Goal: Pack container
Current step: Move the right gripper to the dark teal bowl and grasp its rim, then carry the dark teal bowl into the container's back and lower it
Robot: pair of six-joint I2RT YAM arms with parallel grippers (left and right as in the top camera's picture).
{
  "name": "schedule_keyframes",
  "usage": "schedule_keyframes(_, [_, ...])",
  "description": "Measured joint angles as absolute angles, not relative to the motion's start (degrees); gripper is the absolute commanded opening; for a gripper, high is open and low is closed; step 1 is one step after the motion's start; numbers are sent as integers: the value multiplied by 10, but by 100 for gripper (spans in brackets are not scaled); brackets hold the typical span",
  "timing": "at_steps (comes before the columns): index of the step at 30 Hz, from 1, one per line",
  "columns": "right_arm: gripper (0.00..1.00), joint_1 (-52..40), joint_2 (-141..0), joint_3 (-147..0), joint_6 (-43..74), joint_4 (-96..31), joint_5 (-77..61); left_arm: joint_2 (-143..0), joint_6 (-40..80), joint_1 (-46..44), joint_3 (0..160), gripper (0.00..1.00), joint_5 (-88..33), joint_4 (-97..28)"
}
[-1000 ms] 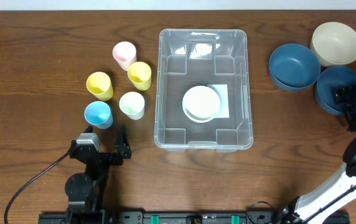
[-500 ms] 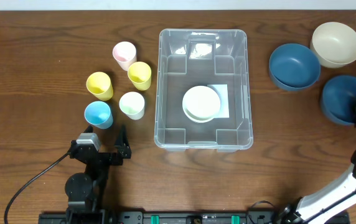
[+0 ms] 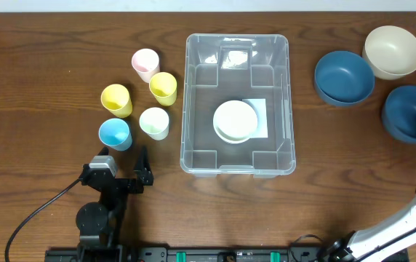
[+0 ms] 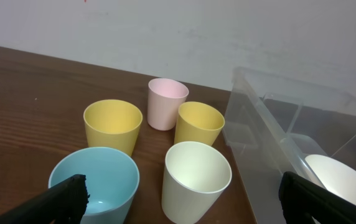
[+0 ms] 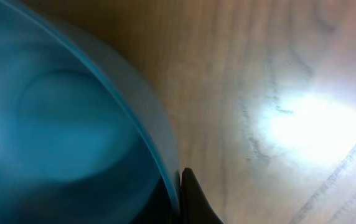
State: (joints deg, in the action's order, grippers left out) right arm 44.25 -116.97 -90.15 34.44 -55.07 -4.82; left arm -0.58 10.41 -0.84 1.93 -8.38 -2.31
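Plastic, thin and slick — the large clear rectangular bin (image 3: 237, 84), central from overhead, looks light; grip its stiff rim. Left gripper (image 4: 184, 194) gapes empty left of it; right gripper (image 5: 177, 190), far right, pinches the rim of a dark blue round bowl (image 5: 60, 124).

Five cups, four bowls, one container (image 3: 190, 87).
Cups: pink cup (image 3: 145, 64), yellow cup (image 3: 163, 87), second yellow cup (image 3: 116, 100), white cup (image 3: 154, 121), blue cup (image 3: 114, 133). Bowls: blue bowl (image 3: 412, 113), second blue bowl (image 3: 344, 76), cream bowl (image 3: 392, 51), white bowl (image 3: 235, 120).

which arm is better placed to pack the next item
Right: the right hand grips the rim of the nearer dark blue bowl, right of the container; the left hand is open, short of the cups.
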Motion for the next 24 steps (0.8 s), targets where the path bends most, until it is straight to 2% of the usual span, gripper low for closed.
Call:
schedule_keyframes(7, [1,460,-1073,-980,303,-552,-221,-6,104,-8,20,98,-84,-23])
schedule_keyframes(12, [1,410,-947,-1028,295,-547,-295,-6,104,-8,19,98,-84,-23])
schedule_keyframes(18, [1,206,-875,-1036,285,-541,-295,-6,104,-8,19,98,-84,-23])
schedule_keyframes(19, [1,145,-881,-1035,283,-532,-273,-6,104,-8,19,98,-84,-23])
schedule_keyframes(24, [1,-1,-924,-1034,283,-488,-172,-6,104,-8,19,98,-84,-23])
